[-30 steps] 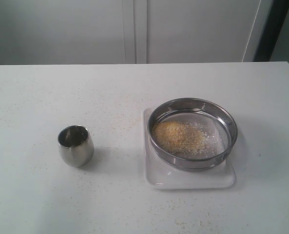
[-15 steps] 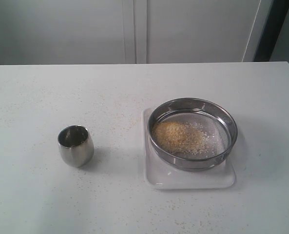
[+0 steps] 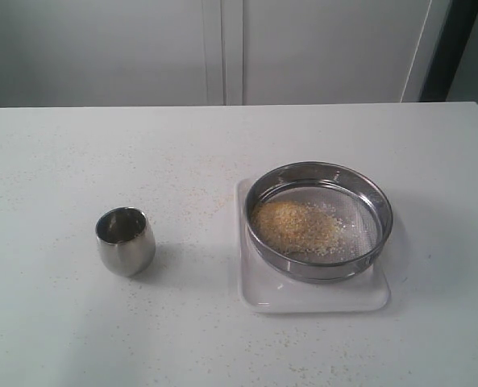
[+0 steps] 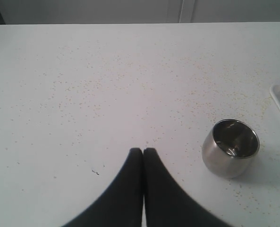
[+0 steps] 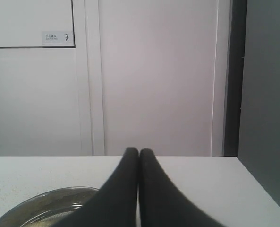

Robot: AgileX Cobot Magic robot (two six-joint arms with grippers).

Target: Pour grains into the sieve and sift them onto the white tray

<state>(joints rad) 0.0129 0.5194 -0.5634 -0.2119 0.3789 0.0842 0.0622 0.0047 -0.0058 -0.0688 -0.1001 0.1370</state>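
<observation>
One sieve point(image 3: 320, 272) sits on one white tray point(image 3: 311, 297), right of worktop point(image 3: 222, 137) centre. One heap of grains point(image 3: 295, 226) inside sieve, on left part of mesh; golden, paler bits at heap's edge. One steel cup point(image 3: 126, 240) upright on worktop, well apart to left of tray. Stray specks scattered over worktop. Two hands, both clenched, grasping nothing: left hand point(image 4: 143, 151) over worktop near cup, right hand point(image 5: 139, 151) near sieve.

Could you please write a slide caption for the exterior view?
Grains heaped in the sieve on the white tray; steel cup upright, apart, on the table.
</observation>
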